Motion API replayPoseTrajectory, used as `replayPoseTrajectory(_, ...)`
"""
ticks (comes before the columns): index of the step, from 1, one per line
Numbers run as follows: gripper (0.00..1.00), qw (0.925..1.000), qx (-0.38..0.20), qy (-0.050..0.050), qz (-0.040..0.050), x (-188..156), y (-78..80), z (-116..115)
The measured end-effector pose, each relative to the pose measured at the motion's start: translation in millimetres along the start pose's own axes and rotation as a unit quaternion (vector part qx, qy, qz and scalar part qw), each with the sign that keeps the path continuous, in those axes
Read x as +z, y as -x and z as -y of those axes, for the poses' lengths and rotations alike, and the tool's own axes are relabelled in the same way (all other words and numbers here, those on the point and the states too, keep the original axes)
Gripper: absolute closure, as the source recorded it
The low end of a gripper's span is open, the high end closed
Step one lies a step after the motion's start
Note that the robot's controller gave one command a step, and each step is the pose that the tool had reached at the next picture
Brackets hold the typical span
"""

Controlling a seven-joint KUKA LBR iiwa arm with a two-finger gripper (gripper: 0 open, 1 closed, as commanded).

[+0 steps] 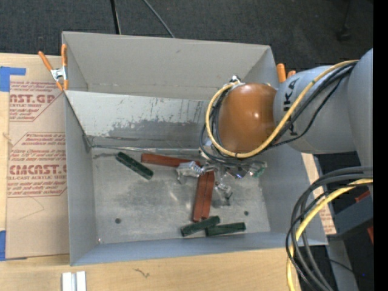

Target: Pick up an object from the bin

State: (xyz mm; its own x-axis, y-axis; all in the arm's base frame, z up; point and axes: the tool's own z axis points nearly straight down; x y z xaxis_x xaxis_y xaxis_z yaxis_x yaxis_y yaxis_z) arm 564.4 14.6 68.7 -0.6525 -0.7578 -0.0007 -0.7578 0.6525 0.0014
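Camera view: gripper point(207, 179) is low over the floor of the grey bin point(82, 193), right of centre. Fingers look spread, one on each side of the upper end of a red-brown flat bar point(202, 204), not closed on it. The bar lies flat, its long axis toward the near wall.

Judged: rigid, light, smooth-faced. Grip across the narrow width, nearer mid-length so it does not tip.

Neighbours: second red-brown bar point(162, 159) and lone dark green bar point(134, 165) to the left, apart. Crossed green pair point(200, 227) just past its lower end, may get nudged.
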Motion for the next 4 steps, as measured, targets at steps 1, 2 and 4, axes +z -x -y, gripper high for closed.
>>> replayPoseTrajectory(1, 0.0, 1.0, 0.001, 0.0, 0.0008, 0.3, 0.9, -0.8)
replayPoseTrajectory(2, 1.0, 1.0, 0.001, 0.0, 0.0011, 0.0, 1.0, -0.5)
replayPoseTrajectory(4, 1.0, 1.0, 0.002, -0.002, 0.0015, -73.3, 4.2, -0.9)
